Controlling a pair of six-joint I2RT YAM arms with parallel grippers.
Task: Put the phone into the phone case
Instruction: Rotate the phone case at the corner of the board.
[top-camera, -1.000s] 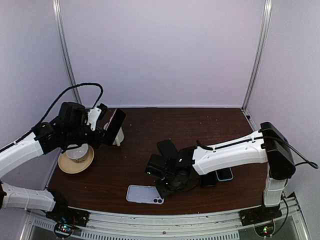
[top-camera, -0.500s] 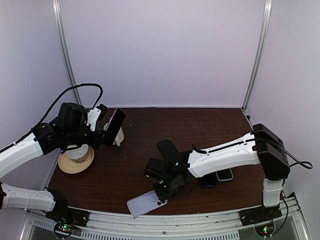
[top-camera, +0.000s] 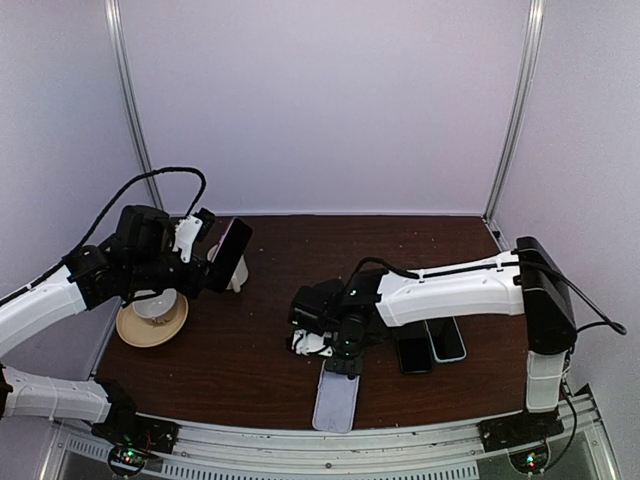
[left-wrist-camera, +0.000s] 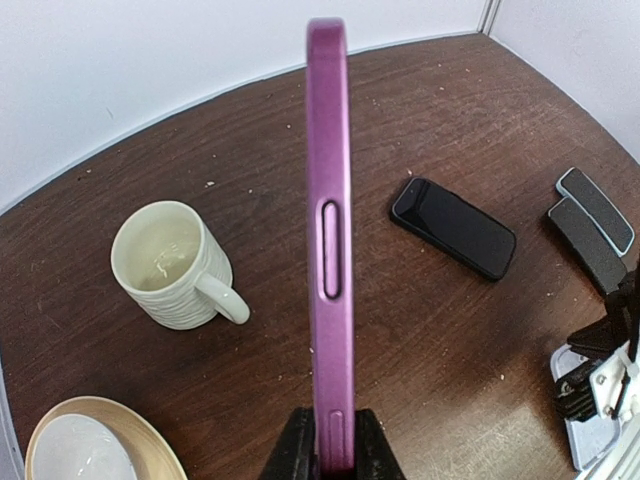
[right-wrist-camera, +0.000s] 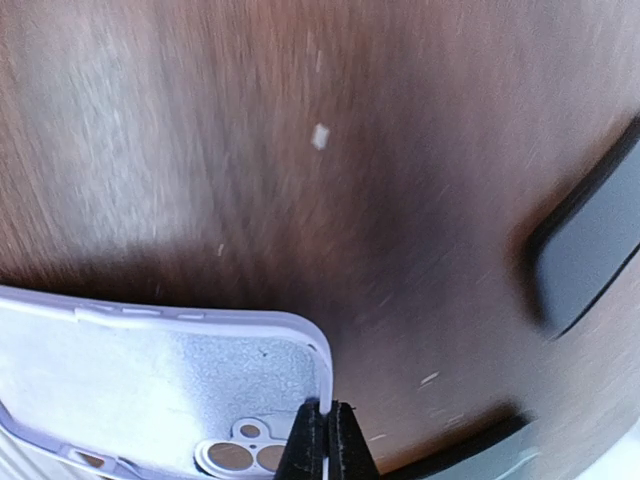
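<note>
The phone (left-wrist-camera: 327, 250) is purple and seen edge-on, standing upright out of my left gripper (left-wrist-camera: 328, 455), which is shut on its lower end. In the top view that phone (top-camera: 230, 252) is held above the table's left side. The phone case (top-camera: 337, 398) is pale lavender and lies open side up near the front edge, its long side pointing toward me. My right gripper (top-camera: 340, 352) is at its far end. In the right wrist view the jaws (right-wrist-camera: 327, 440) are shut on the case's (right-wrist-camera: 170, 390) thin side wall, close to the camera cut-out.
A cream mug (left-wrist-camera: 172, 265) and a tan saucer with a white dish (top-camera: 152, 318) stand at the left. A black phone (left-wrist-camera: 453, 227) lies mid-table. Two more phones (top-camera: 414, 353) (top-camera: 447, 340) lie at the right, under my right arm.
My right gripper has shut on the case's wall and swung the case from lying crosswise to pointing at the front edge. The left arm and phone have not moved.
</note>
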